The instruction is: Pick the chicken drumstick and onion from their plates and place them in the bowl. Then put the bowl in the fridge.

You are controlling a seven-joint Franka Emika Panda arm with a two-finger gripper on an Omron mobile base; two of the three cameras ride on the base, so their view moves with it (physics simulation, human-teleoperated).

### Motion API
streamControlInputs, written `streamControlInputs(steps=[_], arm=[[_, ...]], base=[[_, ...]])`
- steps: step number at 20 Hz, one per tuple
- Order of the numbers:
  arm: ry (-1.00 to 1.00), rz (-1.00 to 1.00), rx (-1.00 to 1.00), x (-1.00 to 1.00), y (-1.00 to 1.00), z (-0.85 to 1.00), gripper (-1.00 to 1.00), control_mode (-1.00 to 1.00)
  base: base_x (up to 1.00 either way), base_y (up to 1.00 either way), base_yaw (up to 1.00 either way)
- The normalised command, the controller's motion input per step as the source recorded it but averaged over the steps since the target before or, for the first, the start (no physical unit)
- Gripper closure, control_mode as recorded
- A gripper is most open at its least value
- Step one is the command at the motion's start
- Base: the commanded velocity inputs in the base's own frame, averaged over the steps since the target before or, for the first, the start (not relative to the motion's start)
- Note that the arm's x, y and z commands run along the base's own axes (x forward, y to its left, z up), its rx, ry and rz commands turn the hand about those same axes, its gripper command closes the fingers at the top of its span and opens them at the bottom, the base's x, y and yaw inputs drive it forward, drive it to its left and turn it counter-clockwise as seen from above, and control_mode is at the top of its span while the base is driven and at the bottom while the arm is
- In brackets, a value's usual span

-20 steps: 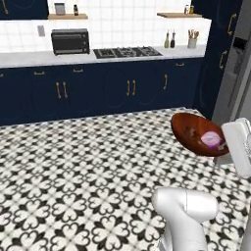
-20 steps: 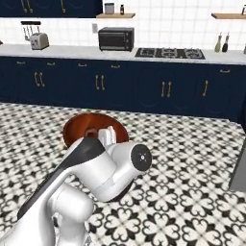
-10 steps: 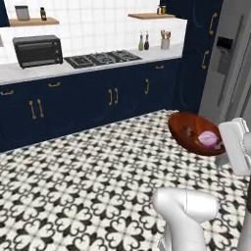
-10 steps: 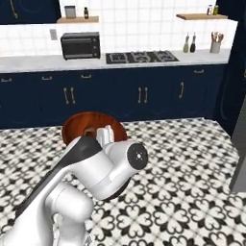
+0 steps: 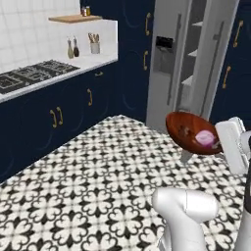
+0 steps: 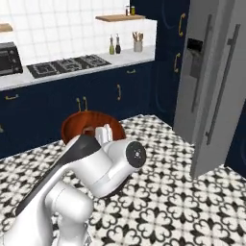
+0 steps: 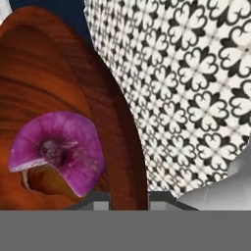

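Well, left of the tall grey stainless-steel fridge point(image 5: 188, 63) run navy cabinets point(image 5: 54, 115) under a white counter point(image 5: 54, 78) with a black gas hob point(image 5: 29, 76). The fridge door stands open on pale shelves. Before the fridge, above the black-and-white patterned floor point(image 5: 98, 176), the gripper point(image 7: 128, 198) is clenched on the rim of the glossy dark reddish-brown wooden bowl point(image 5: 188, 132). Inside lie the small brown chicken drumstick point(image 5: 185, 131) and the round purple-pink onion point(image 7: 56, 149), its pale cut face showing.

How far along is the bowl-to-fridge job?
Done: the onion and the drumstick lie in the bowl. In hand: the gripper is shut on the bowl's rim, carrying it above the floor. Left: set the bowl inside the open fridge.
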Motion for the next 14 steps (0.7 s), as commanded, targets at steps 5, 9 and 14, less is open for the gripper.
streamControlInputs(steps=[5, 9, 14], arm=[[0.00, 0.00, 0.00, 0.00, 0.00, 0.00, 1.00, 1.00], [0.00, 0.00, 0.00, 0.00, 0.00, 0.00, 1.00, 1.00], [0.00, 0.00, 0.00, 0.00, 0.00, 0.00, 1.00, 1.00]], base=[[0.90, 0.78, -0.71], [1.00, 0.97, -0.59], [1.00, 1.00, -0.53]])
